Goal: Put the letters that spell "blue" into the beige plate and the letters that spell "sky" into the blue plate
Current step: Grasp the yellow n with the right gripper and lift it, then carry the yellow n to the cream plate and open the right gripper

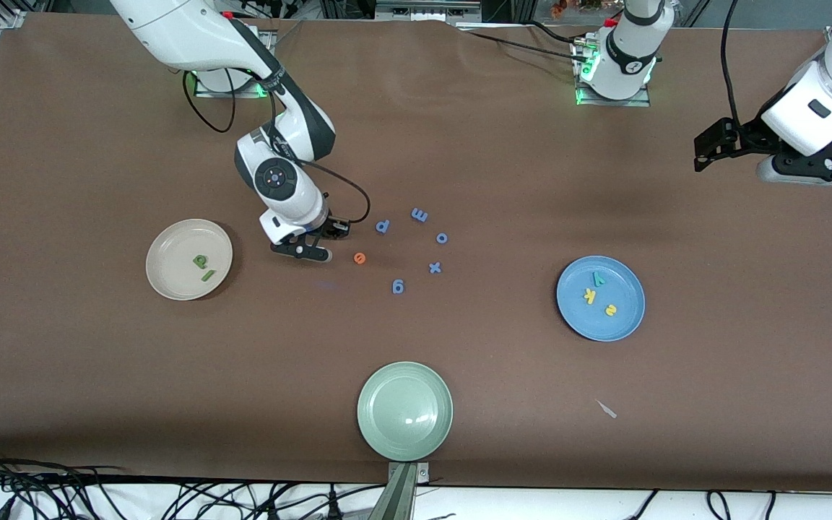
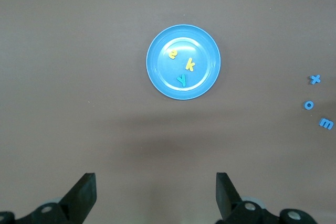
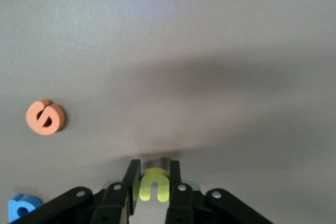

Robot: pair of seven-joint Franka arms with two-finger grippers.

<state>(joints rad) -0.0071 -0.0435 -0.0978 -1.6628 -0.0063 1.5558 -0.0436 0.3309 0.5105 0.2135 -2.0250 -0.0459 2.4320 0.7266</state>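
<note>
My right gripper (image 1: 305,250) is shut on the yellow u (image 3: 154,184), low over the table between the beige plate (image 1: 170,249) and the orange e (image 1: 360,258). The e (image 3: 46,117) lies flat and apart from the fingers. In the beige plate lie the green b (image 1: 201,261) and green l (image 1: 207,275). The blue plate (image 1: 575,312) holds the teal y (image 1: 599,279), yellow k (image 1: 589,295) and yellow s (image 1: 610,310). My left gripper (image 2: 155,182) waits open and empty, high at the left arm's end, looking down on the blue plate (image 2: 205,45).
Several blue letters (image 1: 419,214) lie scattered by the orange e, one (image 3: 21,206) close to my right gripper. A pale green plate (image 1: 405,410) sits near the table's front edge. A small pale scrap (image 1: 607,409) lies nearer the camera than the blue plate.
</note>
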